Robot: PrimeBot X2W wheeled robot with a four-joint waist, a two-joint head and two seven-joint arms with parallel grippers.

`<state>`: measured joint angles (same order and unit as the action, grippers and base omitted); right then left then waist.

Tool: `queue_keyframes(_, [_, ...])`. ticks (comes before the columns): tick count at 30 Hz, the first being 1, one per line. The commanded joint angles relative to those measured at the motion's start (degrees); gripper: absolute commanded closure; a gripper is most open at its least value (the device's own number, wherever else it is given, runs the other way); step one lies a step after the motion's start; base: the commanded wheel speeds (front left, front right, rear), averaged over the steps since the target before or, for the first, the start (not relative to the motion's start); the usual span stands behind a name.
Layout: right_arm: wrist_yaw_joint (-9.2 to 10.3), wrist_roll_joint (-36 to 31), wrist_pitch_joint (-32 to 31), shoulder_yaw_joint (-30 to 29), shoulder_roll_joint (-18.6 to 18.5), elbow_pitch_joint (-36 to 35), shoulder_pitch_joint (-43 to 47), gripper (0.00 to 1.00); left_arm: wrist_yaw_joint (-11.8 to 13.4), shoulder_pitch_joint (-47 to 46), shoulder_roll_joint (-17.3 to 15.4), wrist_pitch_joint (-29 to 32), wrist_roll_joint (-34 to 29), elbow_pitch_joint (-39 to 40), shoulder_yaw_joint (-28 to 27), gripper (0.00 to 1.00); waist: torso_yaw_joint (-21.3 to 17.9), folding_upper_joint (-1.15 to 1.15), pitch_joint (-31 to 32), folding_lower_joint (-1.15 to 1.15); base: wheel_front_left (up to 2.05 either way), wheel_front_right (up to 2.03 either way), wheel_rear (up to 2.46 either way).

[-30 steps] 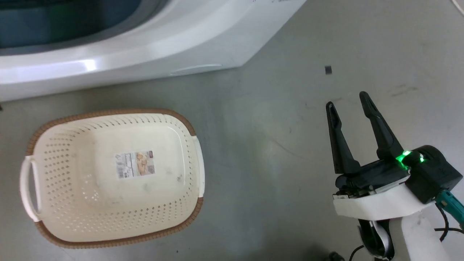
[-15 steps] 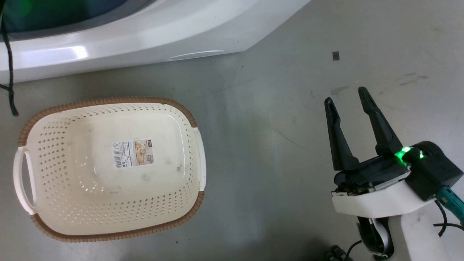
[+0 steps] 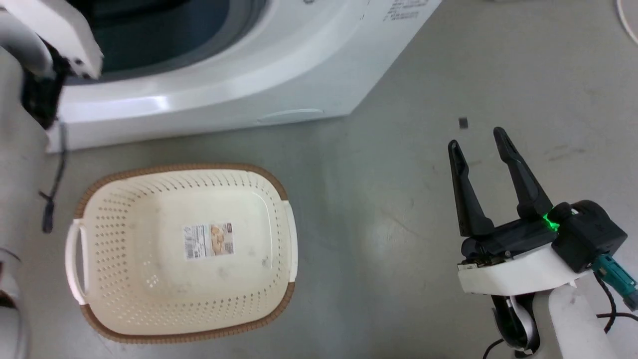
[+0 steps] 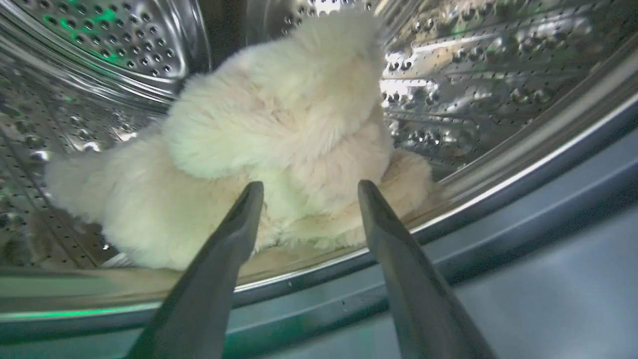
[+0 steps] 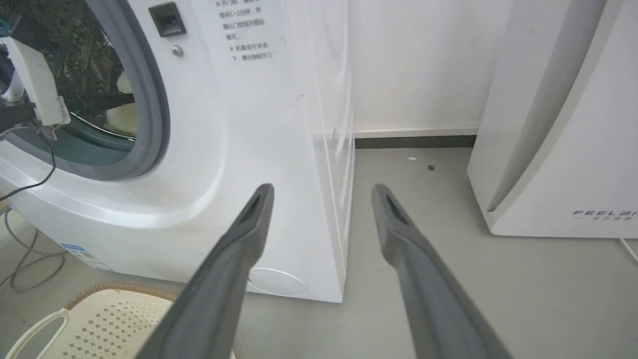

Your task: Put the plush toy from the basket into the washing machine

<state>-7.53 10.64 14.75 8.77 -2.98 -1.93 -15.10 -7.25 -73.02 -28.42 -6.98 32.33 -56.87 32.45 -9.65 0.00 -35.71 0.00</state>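
Both left gripper (image 4: 309,186) and right gripper (image 3: 475,137) hold jaws apart, fluffy cream plush toy (image 4: 279,109) lying inside shiny steel washing machine drum (image 4: 473,65).

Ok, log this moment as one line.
toy: lying in washer | basket: empty, on floor | left gripper: open, pointing at toy | right gripper: open, above floor

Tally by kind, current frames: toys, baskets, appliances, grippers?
plush toy: 1
basket: 1
appliances: 2 (washing machine, other white appliance)
grippers: 2 (left gripper, right gripper)
Total: 6
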Motion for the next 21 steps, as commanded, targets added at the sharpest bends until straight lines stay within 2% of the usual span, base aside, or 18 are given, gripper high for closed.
queue_keyframes(1, [0.04,-0.4,0.2,-0.2,0.1,0.5,0.3,0.0,-0.2,1.8,0.7,-1.8,0.8,0.0,0.1,0.0,1.3,0.0,4.0,0.0,0.0,0.0,0.0])
queue_keyframes(7, [0.04,-0.9,0.2,-1.1,0.1,2.2,2.4,0.0,-0.1,9.9,2.7,-7.7,2.6,3.0,-0.9,0.0,3.4,0.0,12.5,0.0,0.0,0.0,0.0])
queue_keyframes(9, [0.04,-0.9,0.3,-1.5,-0.1,2.8,3.3,0.0,1.6,13.1,3.1,-7.9,2.2,6.9,-2.7,0.0,4.3,0.0,15.2,0.0,0.0,0.0,0.0])
queue_keyframes(10, [0.04,-0.9,0.3,-1.7,-0.1,3.1,3.9,0.0,3.6,15.1,3.0,-8.0,1.0,9.8,-3.9,0.0,4.7,0.0,16.3,0.0,0.0,0.0,0.0])
queue_keyframes(13, [0.04,-0.9,0.3,-2.2,-0.3,4.1,5.4,0.0,6.8,23.4,3.9,-8.0,-0.9,18.5,-7.1,0.0,6.0,0.0,19.7,0.0,0.0,0.0,0.0])
queue_keyframes(21, [0.04,-0.8,0.3,-2.5,-0.3,5.2,9.5,0.0,10.9,44.3,6.7,-8.0,-4.5,37.7,-12.8,0.0,8.4,0.0,25.4,0.0,0.0,0.0,0.0])
